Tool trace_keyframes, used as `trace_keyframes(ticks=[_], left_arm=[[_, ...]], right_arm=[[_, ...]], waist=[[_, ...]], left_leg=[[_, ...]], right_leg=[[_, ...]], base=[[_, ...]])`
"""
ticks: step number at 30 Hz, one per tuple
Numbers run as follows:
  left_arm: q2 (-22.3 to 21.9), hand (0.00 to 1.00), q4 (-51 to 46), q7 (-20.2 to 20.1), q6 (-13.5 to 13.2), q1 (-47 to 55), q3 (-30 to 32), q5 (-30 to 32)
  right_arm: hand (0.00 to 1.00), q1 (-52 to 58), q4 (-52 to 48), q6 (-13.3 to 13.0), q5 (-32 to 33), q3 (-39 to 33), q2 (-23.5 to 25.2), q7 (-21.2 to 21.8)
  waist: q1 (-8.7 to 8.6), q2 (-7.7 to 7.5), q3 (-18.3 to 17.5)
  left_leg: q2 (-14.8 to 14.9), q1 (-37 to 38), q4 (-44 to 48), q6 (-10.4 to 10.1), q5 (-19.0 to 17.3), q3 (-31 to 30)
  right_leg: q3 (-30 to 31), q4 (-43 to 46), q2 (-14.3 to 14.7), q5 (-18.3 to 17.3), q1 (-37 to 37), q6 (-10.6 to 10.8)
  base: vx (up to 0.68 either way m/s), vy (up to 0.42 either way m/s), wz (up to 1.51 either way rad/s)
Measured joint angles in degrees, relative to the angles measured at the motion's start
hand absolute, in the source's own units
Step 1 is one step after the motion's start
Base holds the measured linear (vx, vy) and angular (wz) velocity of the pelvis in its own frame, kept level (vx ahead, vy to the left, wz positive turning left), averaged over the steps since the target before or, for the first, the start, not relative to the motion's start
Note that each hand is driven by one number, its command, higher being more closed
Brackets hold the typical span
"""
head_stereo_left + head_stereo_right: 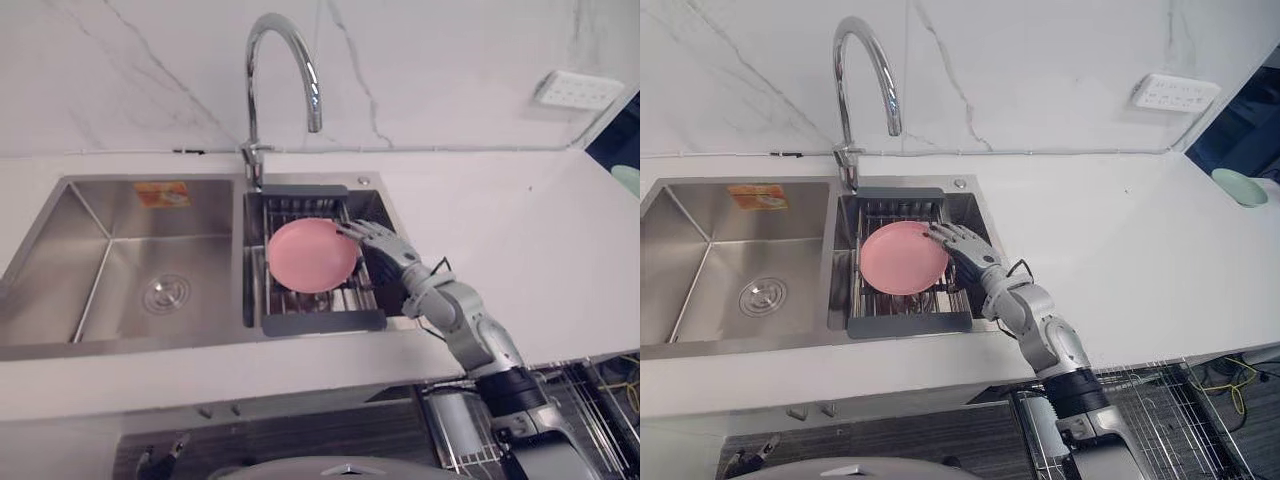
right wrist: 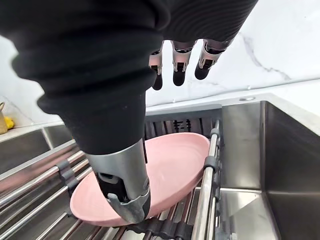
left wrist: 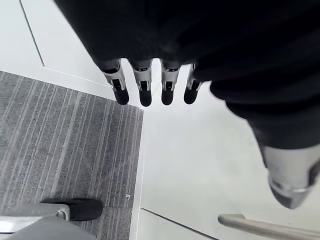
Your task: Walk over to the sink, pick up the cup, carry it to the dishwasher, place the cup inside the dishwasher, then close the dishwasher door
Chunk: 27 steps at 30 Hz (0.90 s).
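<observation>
A shallow pink plate (image 1: 310, 255) is seen lying tilted on the grey drying rack (image 1: 325, 322) set in the right basin of the sink (image 1: 130, 270), under the curved tap (image 1: 275, 60). The right hand (image 1: 385, 248) is held over the plate's right rim, its fingers (image 2: 179, 65) stretched out straight and side by side above the plate, the thumb set apart lower by the rim; nothing is pinched, and contact cannot be told. The left hand (image 3: 167, 87) is shown over grey floor, fingers straight and relaxed. A green dish (image 1: 1240, 187) is placed far right on the white desk (image 1: 520, 250).
</observation>
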Motion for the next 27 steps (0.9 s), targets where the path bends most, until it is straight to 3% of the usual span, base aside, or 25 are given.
trace_keyframes(ticks=[13,27], left_arm=[[0.10,0.00,-0.11,0.00,0.03,-0.10,0.01,-0.01],[0.96,0.00,-0.14,0.00,0.03,-0.31,-0.42,-0.06]], right_arm=[[0.00,-5.19,9.17,-2.22,-6.86,5.84,-0.06,-1.71],[0.00,-7.59,16.92,-2.06,-13.17,10.66,-0.09,-4.51]], waist=[[1.30,-0.26,1.14],[2.10,-0.56,1.48]], left_leg=[[-0.21,-0.40,-0.06,0.12,1.03,-1.93],[-0.45,-1.27,-0.41,0.13,1.87,-3.36]], right_leg=[[-1.68,0.02,-0.16,0.03,0.15,-0.03],[-3.10,0.00,-0.30,0.11,0.12,-0.10]], base=[[-0.04,-0.009,0.07],[-0.02,-0.002,0.05]])
